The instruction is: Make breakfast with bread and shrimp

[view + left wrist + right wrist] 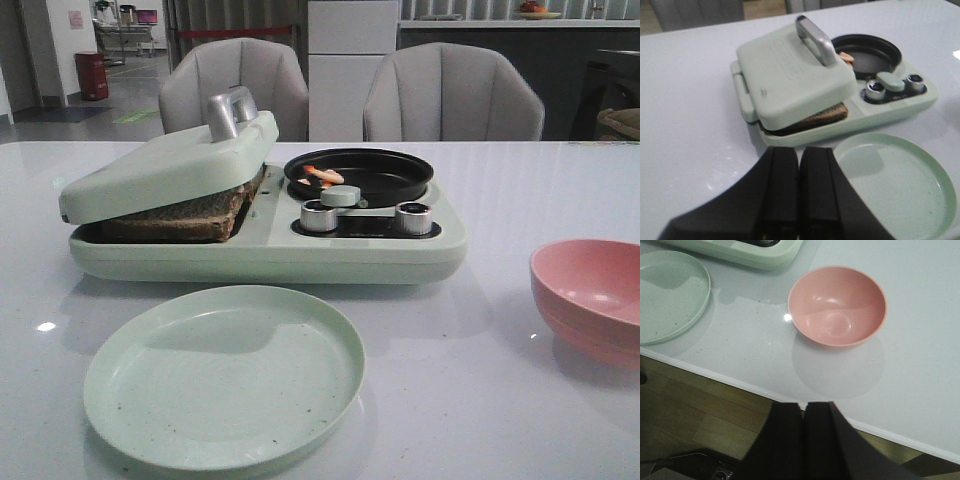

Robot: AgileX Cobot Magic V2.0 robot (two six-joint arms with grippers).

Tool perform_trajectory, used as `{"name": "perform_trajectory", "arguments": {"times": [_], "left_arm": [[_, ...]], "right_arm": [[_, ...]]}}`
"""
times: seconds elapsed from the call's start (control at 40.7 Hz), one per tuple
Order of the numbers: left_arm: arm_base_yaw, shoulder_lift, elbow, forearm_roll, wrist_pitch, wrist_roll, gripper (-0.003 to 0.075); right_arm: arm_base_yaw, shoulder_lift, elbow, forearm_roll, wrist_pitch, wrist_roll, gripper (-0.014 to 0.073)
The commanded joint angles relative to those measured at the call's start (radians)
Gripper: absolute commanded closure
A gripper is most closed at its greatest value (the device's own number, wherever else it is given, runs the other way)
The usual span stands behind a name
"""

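Resting mid-table in the front view, a pale green breakfast maker (270, 240) has its hinged lid (165, 165) tilted over the bread (185, 215), which sits in the press on the appliance's left side. The shrimp (323, 177) lies in the black pan (360, 175) at its right rear. A green plate (225, 375) lies at the table's near edge, and a pink bowl (590, 295) sits near the right edge.

From the left wrist view, the left gripper (799, 192) has its fingers pressed together, holding nothing, hanging near the plate's rim (850, 145).

From the right wrist view, the right gripper (804, 440) is likewise clenched and empty, poised off the table's near edge, before the bowl (837, 305).
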Motion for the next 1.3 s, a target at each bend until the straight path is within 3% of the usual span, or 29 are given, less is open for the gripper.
{"name": "perform_trajectory", "arguments": {"times": [0.0,0.295,0.59,0.713,0.983,1.278], "left_arm": [[0.066,-0.054,-0.031,-0.009,-0.078,-0.012,0.0620],[0.242,-0.267,0.009,-0.009,-0.108,-0.012,0.0620],[0.331,-0.422,0.244,-0.009,-0.142,-0.012,0.0620],[0.337,-0.420,0.350,0.007,-0.162,-0.012,0.0620],[0.294,-0.420,0.531,-0.009,-0.487,-0.012,0.0620],[0.254,-0.420,0.529,0.000,-0.484,-0.012,0.0621]], "right_arm": [[0.000,0.010,-0.024,-0.007,-0.061,-0.007,0.0558],[0.000,0.010,-0.024,-0.007,-0.061,-0.007,0.0558],[0.000,0.010,-0.024,-0.007,-0.061,-0.007,0.0558],[0.000,0.011,-0.024,-0.007,-0.060,-0.007,0.0558],[0.000,0.011,-0.024,-0.007,-0.060,-0.007,0.0558],[0.000,0.011,-0.024,-0.007,-0.062,-0.007,0.0558]]}}
